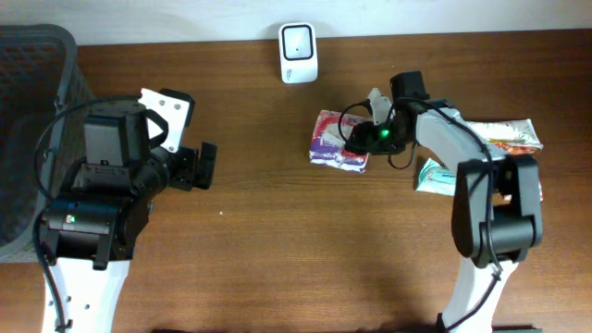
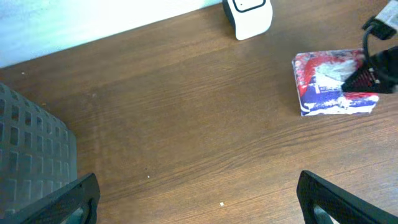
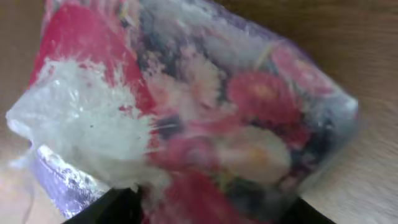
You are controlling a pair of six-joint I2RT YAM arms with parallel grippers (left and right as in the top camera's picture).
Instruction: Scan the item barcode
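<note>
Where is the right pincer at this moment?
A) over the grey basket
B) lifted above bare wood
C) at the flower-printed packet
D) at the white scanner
C: overhead, the right pincer sits at the flower-printed packet, which fills its wrist camera; the white scanner and grey basket are apart from it.

packet (image 1: pixel 328 139): glossy crinkled plastic | table (image 1: pixel 277 231): matt wood | scanner (image 1: pixel 298 52): smooth plastic

A brown wood-grain surface (image 1: pixel 277 250) fills the scene, evenly lit with a soft sheen. A pale, plain wall (image 1: pixel 185 18) runs along its far edge. A dark grey mesh basket (image 1: pixel 28 65) stands at the far left.
</note>
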